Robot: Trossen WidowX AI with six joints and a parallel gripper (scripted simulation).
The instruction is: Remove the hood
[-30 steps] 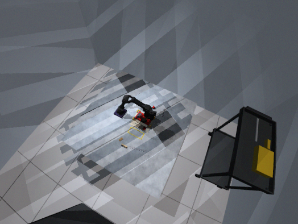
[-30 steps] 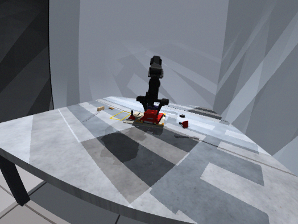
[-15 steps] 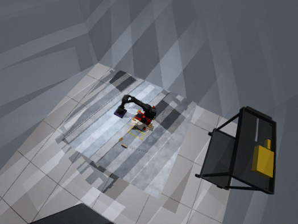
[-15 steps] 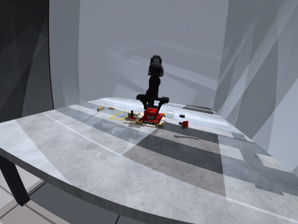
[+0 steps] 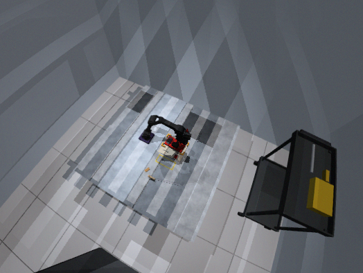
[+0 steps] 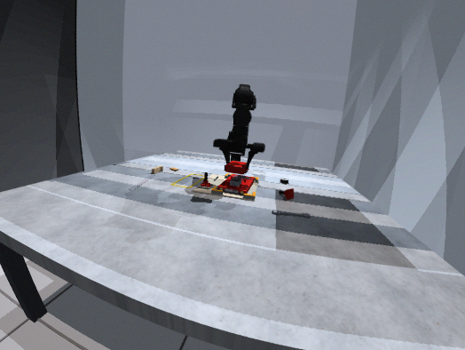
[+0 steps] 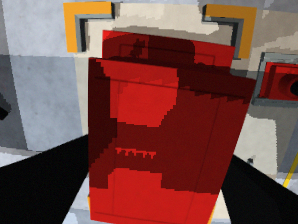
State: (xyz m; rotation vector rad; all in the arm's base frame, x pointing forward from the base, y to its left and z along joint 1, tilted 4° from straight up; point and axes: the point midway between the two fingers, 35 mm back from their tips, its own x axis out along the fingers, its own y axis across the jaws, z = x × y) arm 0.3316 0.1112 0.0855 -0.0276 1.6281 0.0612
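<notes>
My gripper [image 6: 238, 166] [image 7: 158, 149] is shut on the red hood [image 6: 236, 168] [image 7: 150, 107], with a black finger at each side of it. The hood hangs above the toy car [image 6: 245, 184] [image 7: 215, 51], and a gap shows between them in the exterior view. The car's red body with dark parts sits between orange corner brackets; it also shows in the top view [image 5: 179, 149]. The yellow outline of the marked area [image 5: 164, 165] [image 6: 179, 179] lies beside the car's pale base; an edge of it shows at the right in the wrist view.
A small red part with a black knob [image 6: 206, 181] stands between car and marked area. A red block [image 6: 288, 194], a black piece [image 6: 284, 181] and a dark rod [image 6: 291, 214] lie on the car's other side. A tan block [image 6: 157, 170] and an orange piece [image 6: 174, 169] lie beyond the outline.
</notes>
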